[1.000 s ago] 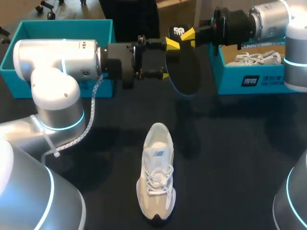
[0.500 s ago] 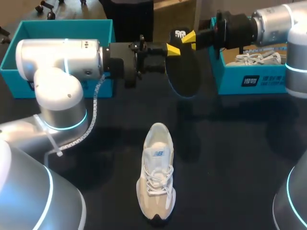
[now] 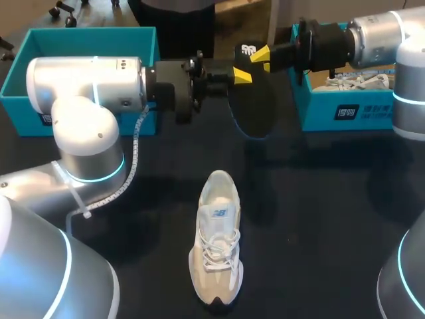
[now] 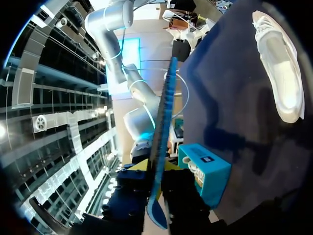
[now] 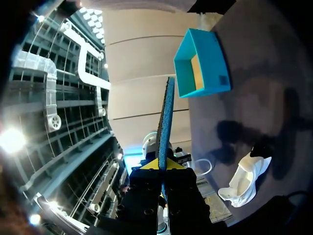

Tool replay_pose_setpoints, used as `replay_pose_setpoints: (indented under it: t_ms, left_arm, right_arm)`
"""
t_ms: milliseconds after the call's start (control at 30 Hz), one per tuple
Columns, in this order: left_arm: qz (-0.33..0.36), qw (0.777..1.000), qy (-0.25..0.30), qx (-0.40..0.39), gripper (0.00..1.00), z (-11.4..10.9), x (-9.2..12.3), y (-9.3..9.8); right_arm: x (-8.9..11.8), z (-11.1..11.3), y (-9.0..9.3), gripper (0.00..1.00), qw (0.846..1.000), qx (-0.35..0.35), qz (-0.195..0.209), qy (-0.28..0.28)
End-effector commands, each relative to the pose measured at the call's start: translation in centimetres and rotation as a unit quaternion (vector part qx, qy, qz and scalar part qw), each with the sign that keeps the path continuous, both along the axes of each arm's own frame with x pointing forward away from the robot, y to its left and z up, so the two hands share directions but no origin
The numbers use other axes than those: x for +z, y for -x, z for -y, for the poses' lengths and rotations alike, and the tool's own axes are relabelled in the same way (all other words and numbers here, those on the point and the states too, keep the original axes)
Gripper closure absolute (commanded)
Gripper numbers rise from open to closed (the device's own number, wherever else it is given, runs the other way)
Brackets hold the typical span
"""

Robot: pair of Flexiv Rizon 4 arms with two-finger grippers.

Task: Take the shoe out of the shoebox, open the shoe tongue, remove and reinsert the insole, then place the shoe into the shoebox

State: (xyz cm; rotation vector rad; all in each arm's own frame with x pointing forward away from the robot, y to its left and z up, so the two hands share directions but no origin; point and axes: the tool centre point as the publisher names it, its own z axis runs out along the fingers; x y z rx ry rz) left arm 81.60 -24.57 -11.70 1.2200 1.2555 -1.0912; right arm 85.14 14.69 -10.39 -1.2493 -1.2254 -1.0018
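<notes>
1. Shoe point(image 3: 216, 242) sits upright on the table point(image 3: 319, 199), toe toward me, heel away.
2. Beyond it the insole point(image 3: 255, 100) is in the air, clear of the table.
3. Left gripper point(image 3: 240, 74) is clamped on the insole's side, and right gripper point(image 3: 260, 53) pinches its top end.
4. Farthest back are a teal box point(image 3: 86, 36) at far left and a shoebox point(image 3: 345, 109) at far right, with a second shoe point(image 3: 352, 81) inside.

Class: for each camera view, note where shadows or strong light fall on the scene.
Head view: faint shadows darken the table between the raised insole and the shoe. Left wrist view: the shoe is brightly lit, with soft shadows on the table beside it. Right wrist view: dark shadows cross the table near the shoe.
</notes>
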Motion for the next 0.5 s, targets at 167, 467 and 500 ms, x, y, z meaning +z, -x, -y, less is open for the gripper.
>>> replay_pose_setpoints:
  t_ms: [167,467,500]
  left_arm:
    - [0.004,1.000,-0.002,0.000,1.00,0.4,-0.2,0.0]
    - [0.003,1.000,-0.012,0.011,1.00,-1.5,0.0,0.1]
    - [-0.001,1.000,-0.013,0.015,1.00,-1.9,0.0,0.0]
  right_arm:
    - [0.1,0.0,0.3,1.00,1.000,-0.007,0.003,-0.007]
    - [0.2,0.7,0.7,0.00,1.000,-0.019,0.010,-0.018]
    - [0.2,0.8,0.8,0.00,0.999,-0.021,0.013,-0.021]
